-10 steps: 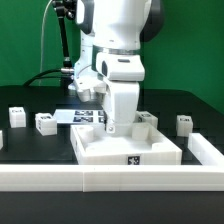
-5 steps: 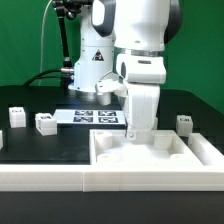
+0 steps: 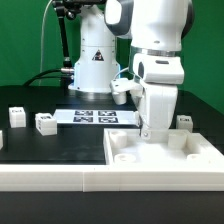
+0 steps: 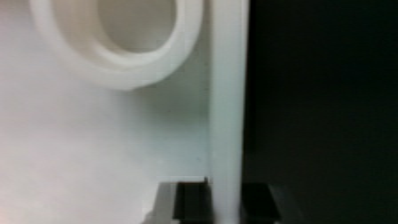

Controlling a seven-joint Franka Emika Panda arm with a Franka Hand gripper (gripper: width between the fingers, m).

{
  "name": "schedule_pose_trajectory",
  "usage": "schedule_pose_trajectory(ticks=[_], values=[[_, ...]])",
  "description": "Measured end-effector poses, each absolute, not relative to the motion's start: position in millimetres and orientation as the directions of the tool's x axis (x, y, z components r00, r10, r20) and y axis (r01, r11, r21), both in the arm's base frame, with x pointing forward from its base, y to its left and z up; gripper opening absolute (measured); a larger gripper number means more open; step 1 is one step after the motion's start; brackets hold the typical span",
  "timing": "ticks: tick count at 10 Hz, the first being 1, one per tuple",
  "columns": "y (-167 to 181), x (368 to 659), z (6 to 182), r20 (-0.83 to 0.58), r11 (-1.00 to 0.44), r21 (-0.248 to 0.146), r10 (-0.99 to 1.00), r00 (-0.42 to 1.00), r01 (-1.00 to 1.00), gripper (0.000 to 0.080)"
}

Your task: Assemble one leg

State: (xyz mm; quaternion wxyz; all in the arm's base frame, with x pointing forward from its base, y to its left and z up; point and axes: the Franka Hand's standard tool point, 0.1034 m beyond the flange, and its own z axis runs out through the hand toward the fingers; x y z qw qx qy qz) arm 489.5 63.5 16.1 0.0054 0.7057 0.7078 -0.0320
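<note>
My gripper (image 3: 150, 131) is shut on the far rim of the large flat white square panel (image 3: 165, 155), which lies on the black table at the exterior view's right. In the wrist view the panel's thin rim (image 4: 228, 110) runs between my two dark fingers (image 4: 189, 203), with a round corner socket (image 4: 125, 40) beside it. Four small white legs with tags stand on the table: three at the left (image 3: 17, 116) (image 3: 45, 122) and one at the right (image 3: 184, 122), behind the panel. None is held.
The marker board (image 3: 95, 117) lies flat behind the panel near the robot base (image 3: 92, 70). A low white wall (image 3: 60, 178) runs along the table's front edge, and the panel sits against it.
My gripper has slid the white panel steadily toward the exterior view's right, from the middle to the right side. The legs have not moved.
</note>
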Motion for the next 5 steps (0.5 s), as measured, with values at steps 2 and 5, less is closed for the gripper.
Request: schedule_pose_trajectory(ticks=[2,5], values=[[62.8,489.2,15.7,-0.053,0.001,-0.038,0.999,-0.003,0.999,0.0153],[62.6,489.1,15.6,-0.053,0.000,-0.039,0.999,-0.002,0.999,0.0516]])
